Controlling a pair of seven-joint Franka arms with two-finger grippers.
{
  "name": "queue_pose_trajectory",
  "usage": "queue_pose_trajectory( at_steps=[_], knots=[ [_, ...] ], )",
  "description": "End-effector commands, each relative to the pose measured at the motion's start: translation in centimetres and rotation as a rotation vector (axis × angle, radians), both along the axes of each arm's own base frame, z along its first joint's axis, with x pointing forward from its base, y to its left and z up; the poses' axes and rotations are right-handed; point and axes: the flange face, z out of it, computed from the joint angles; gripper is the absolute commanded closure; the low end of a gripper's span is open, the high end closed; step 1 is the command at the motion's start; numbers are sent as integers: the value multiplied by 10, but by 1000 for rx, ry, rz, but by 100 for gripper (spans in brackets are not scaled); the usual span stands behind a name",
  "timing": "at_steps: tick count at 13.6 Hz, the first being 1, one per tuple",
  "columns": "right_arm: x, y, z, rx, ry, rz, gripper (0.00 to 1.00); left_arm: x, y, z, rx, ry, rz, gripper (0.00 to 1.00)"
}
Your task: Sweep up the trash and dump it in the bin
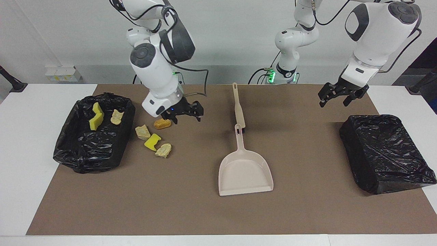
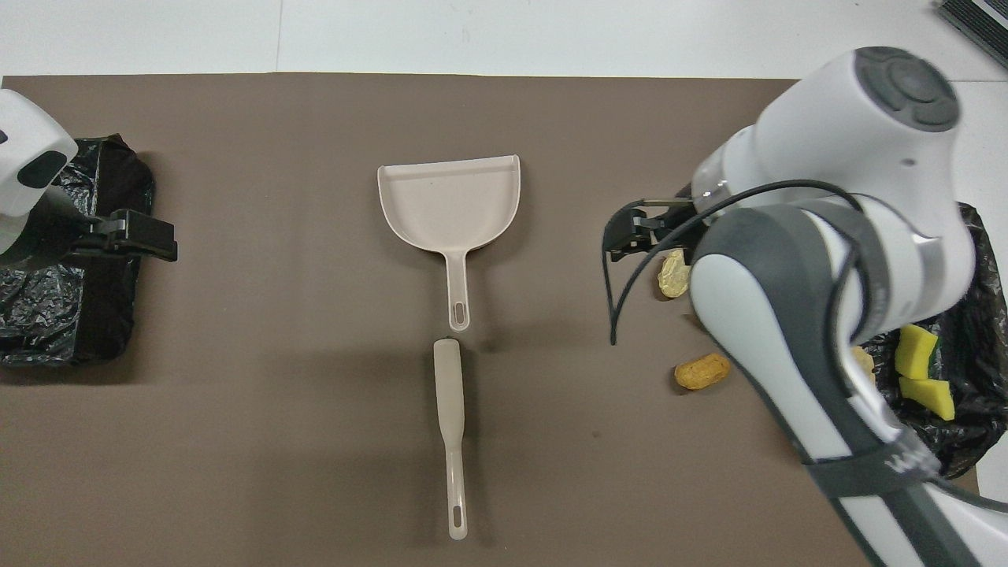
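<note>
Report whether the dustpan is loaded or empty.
Empty. The dustpan lies flat on the mat, its tray bare in both views; four scraps lie loose beside the bin.

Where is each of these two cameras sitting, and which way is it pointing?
Facing view: high across the table, looking back at both robots; both arms show in part, cut off by the top edge, with the open right gripper over the orange lump and the open left gripper up near the empty bin.
Overhead view: high above the robots' end, looking forward and steeply down; only the arms' outer parts show.
Shared: dustpan, brush, loose scraps, and the bin holding scraps, turned half a turn around.
</note>
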Motion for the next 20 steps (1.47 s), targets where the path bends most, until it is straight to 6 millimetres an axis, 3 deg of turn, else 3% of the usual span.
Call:
queue_pose_trajectory(
  at_steps=[1, 6, 8, 12, 15, 18, 20],
  knots=[
    [-10, -56, 30, -97, -41, 74, 0, -11, 8, 15, 25, 21, 11, 0],
    [-49, -119, 92, -140, -45, 18, 0, -23, 3, 41, 33, 32, -2, 0],
    [-62, -142, 101, -143, -3, -18, 0, -24, 5, 40, 33, 41, -2, 0],
    [-66, -143, 103, -125, -23, -27, 0, -25, 0, 47, 31, 41, -15, 0],
    [-64, -156, 101, -108, -31, -56, 0, -24, 2, 50, 23, 24, -10, 0],
    [-66, -154, 100, -106, -21, -49, 0, -24, -10, 51, 10, -7, -24, 0],
    [-71, -144, 98, -104, -18, -40, 0, -17, -36, 31, -3, -27, -60, 0]
  ],
)
